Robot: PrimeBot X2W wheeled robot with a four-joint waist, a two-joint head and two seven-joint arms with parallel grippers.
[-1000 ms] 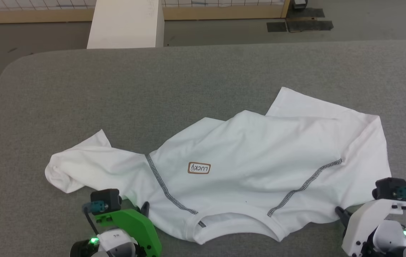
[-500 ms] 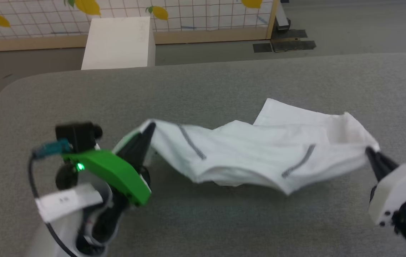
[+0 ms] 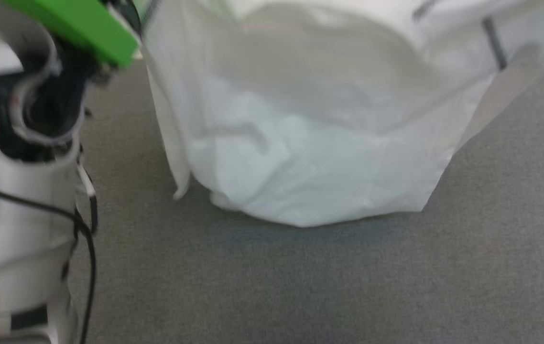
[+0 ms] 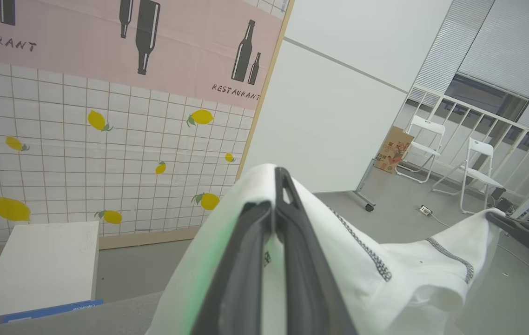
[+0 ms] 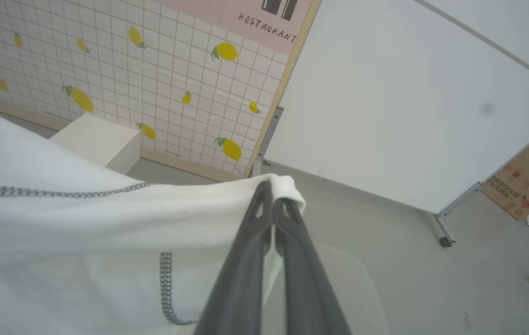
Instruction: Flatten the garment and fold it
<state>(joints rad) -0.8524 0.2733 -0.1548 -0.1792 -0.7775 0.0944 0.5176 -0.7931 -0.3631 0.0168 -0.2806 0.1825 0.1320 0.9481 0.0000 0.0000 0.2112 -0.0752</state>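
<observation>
above the grey padded table [image 3: 300, 286], the garment [image 3: 310, 157] hangs stretched between both grippers. its lower part is bunched low over the surface; blur hides whether it touches. left gripper [image 4: 274, 197]: fingers pressed together, pinching a fold of white cloth near a zigzag seam [image 4: 366, 251]. right gripper [image 5: 271, 197]: fingers closed on the opposite edge, cloth bunched at the tips. left wrist view: white box [image 4: 41, 260] on the floor beyond the table, before a lemon-print wall [image 4: 106, 153].
</observation>
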